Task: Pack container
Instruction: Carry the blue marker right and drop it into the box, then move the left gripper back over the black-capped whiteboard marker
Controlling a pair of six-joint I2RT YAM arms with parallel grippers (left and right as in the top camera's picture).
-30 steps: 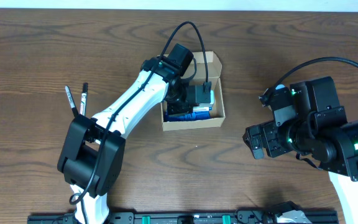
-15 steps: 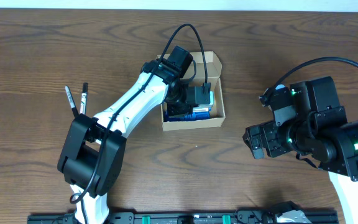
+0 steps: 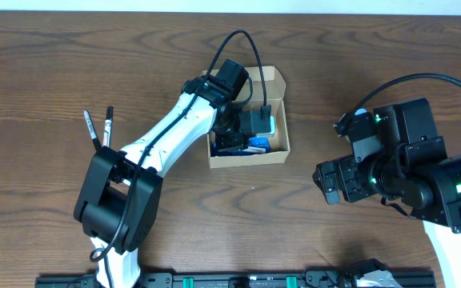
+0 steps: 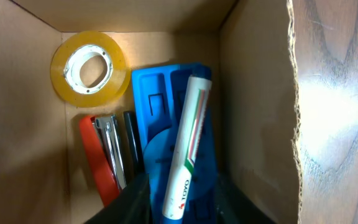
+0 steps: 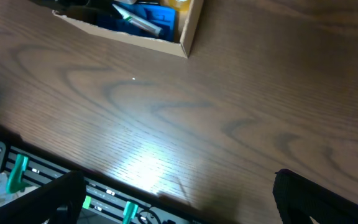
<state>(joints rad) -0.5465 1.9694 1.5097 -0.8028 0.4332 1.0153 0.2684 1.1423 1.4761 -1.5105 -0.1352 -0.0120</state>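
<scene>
You are holding the left gripper point(image 4: 182, 208) low inside the box point(image 3: 246, 158), which is sitting at the middle of the table point(image 3: 358, 48). Its jaws are standing apart, one on each side of a white marker point(image 4: 185, 143) and not touching it. The marker is lying loose on the blue tray point(image 4: 160, 106), beside the stapler point(image 4: 104, 162) and the tape roll point(image 4: 90, 68). Two markers point(image 3: 98, 126) are waiting on the table well left of the box, their long axes running near to far. Your left arm is much the nearer one, so the next pick is likely falling to it. Your right gripper point(image 3: 330, 180) is idling open, far right.
</scene>
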